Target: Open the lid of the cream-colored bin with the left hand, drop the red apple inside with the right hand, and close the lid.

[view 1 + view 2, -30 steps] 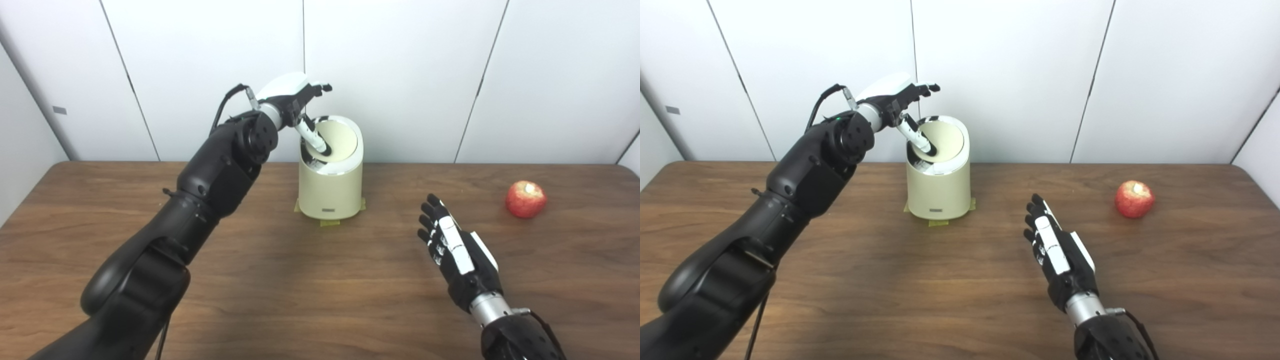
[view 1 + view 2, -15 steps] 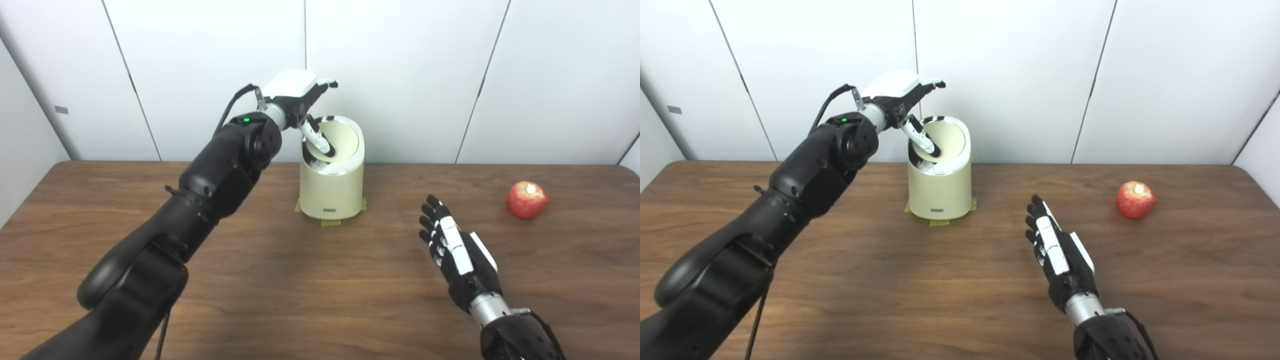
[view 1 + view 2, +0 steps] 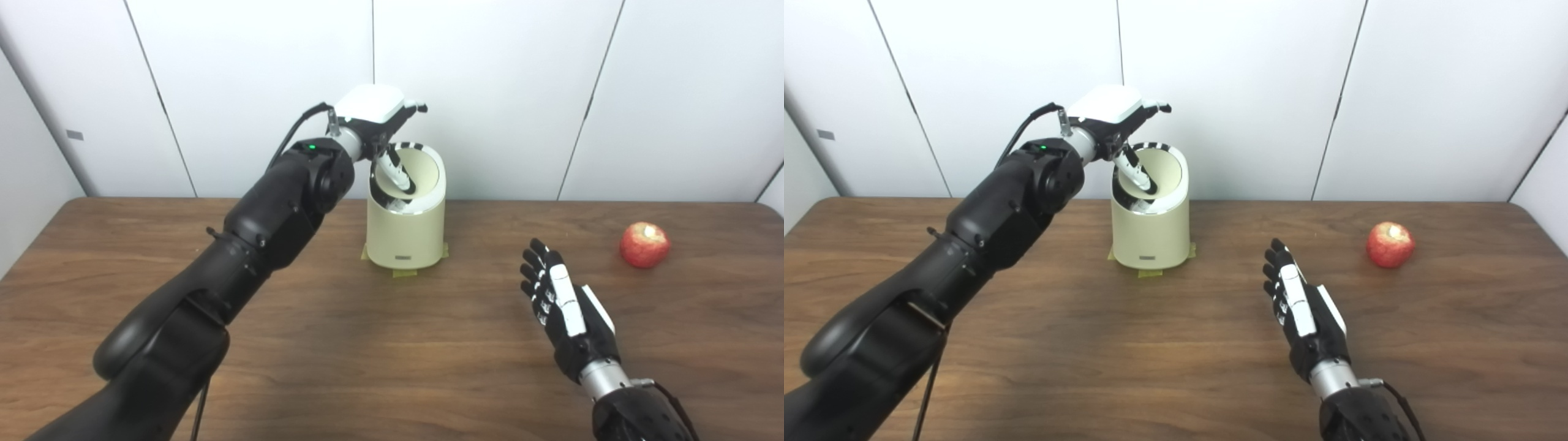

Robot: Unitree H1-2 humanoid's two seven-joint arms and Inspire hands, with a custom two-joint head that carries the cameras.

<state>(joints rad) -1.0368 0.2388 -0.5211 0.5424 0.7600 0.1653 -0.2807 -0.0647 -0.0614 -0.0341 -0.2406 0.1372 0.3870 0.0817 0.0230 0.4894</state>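
The cream-colored bin [image 3: 405, 233] stands at the back middle of the table. Its round lid [image 3: 422, 174] is shut, so the mouth is covered. My left hand [image 3: 380, 116] is above the bin's left rim, with its thumb pushed down against the lid's face and the other fingers stretched out over the top, holding nothing. The red apple [image 3: 644, 244] sits upright on the table at the far right. My right hand [image 3: 566, 315] is open and empty, fingers straight, hovering between the bin and the apple.
The bin rests on yellow-green tape tabs [image 3: 404, 272]. The wooden table [image 3: 343, 343] ends at a white panelled wall [image 3: 502, 92] just behind the bin. The table's rounded right corner lies just beyond the apple.
My left hand has shifted right and kept its thumb on the lid, which is still shut. My right hand has drifted slightly right and toward me. The apple has not moved.
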